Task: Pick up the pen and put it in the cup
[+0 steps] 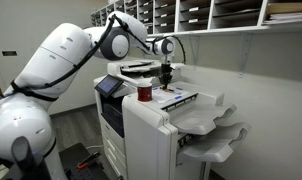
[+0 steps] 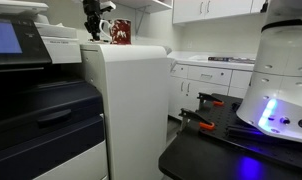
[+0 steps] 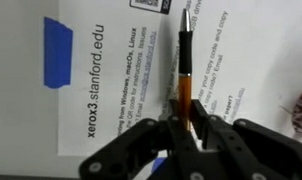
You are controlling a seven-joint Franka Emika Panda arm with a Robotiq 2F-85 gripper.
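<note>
In the wrist view, a slim orange-barrelled pen with a silver tip (image 3: 186, 70) runs lengthwise up the picture. Its lower end sits between the two black fingers (image 3: 141, 145) of the gripper (image 3: 187, 128). The fingers are closed in on the barrel from both sides, clamped on the pen. Under it lies a white printed paper sheet (image 3: 111, 100) reading "xerox3.stanford.edu", with a rectangular strip of blue tape (image 3: 58, 52) stuck on it near the upper left. Whether the pen is touching the sheet or raised off it, I cannot tell.

In both exterior views the gripper (image 1: 167, 75) (image 2: 92, 30) hangs pointing down over the tabletop (image 1: 156, 106), which is the flat upper surface of a large white office printer (image 1: 141, 135) (image 2: 121, 100). The small dark red cylindrical cup with a pale rim (image 1: 144, 93) (image 2: 121, 34) stands upright on that tabletop, near the gripper but apart from it. The pen itself is too small to make out in these views.

The bulky white robot arm (image 1: 61, 55) reaches in from one side, and white wall-mounted pigeonhole shelves (image 1: 221, 12) run above the printer.
</note>
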